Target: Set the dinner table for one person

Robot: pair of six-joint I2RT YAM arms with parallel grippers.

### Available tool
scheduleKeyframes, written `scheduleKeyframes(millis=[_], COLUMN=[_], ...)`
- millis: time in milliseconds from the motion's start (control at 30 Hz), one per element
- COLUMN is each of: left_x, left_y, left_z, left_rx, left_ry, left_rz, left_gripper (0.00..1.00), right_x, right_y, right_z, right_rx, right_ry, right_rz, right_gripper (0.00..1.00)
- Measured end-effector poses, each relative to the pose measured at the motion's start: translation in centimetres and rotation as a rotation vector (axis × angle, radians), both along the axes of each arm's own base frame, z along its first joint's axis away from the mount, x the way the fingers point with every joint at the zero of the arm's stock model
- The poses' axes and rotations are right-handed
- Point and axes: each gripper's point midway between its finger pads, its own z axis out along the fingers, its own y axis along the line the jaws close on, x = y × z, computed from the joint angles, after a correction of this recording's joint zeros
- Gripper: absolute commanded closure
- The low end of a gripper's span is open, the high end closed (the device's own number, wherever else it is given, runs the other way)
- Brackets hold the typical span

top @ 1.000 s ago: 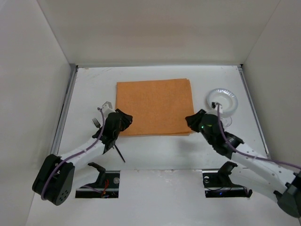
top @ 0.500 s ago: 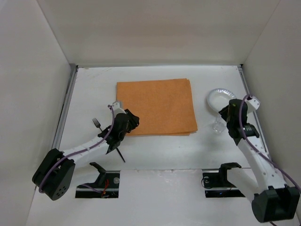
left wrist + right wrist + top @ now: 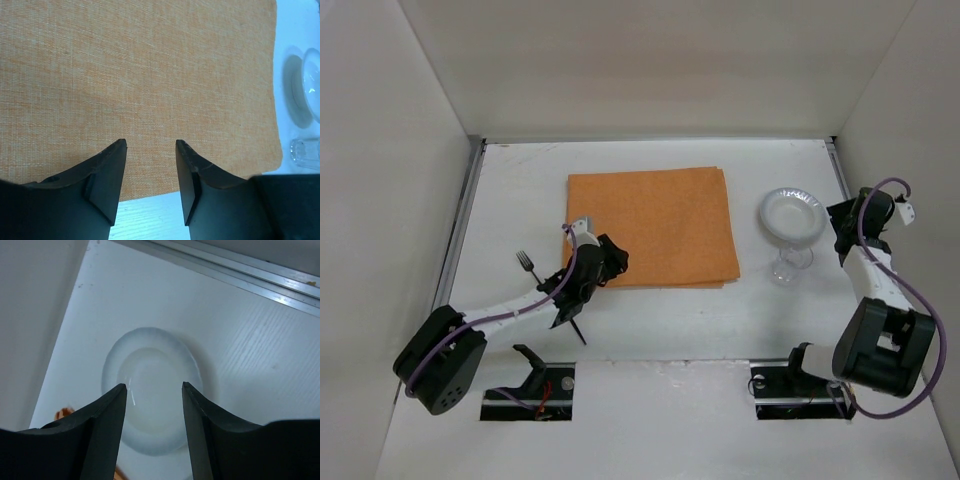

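— Over the mat's near left corner, what is the left gripper [image 3: 150,145] doing?
— It hangs with its jaws apart and nothing between them. Mostly orange mat [image 3: 150,75] shows below. A second ago it sat tighter at that corner, so it has let go, and the cloth lies flat.
— And the right gripper [image 3: 152,387]?
— Also spread and empty. It has swung off the mat's near right corner, out toward the right edge of the table [image 3: 520,190]. It now looks down on the plate [image 3: 150,420] and seems clear of it.
— Meaning?
— I judge the mat is placed and the plate comes next. The glass [image 3: 790,268], just nearer than the plate, and the fork [image 3: 525,262], left of the left gripper, both wait off the mat.
— Where is the table?
— Under everything, flat, with its 2 rails [image 3: 460,230] running near to far. The mat's long axis runs left to right across it. The table's own longer side I cannot tell.
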Motion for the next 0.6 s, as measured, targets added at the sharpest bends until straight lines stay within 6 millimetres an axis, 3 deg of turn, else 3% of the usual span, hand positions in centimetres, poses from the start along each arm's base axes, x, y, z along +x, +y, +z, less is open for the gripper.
scheduleKeyframes(millis=[167, 600], left_x=[0.0, -0.1], left_y=[-0.3, -0.7], left_z=[0.1, 0.2], left_rx=[-0.01, -0.027], left_ry=[-0.009, -0.01], left_rz=[-0.009, -0.026], left_gripper=[0.56, 0.56], right_x=[0.2, 0.2], right_y=[-0.4, 1.5], right_z=[-4.2, -10.7], right_rx=[0.083, 0.242], right_ry=[0.057, 0.095], right_rz=[0.005, 0.039], right_gripper=[0.44, 0.43])
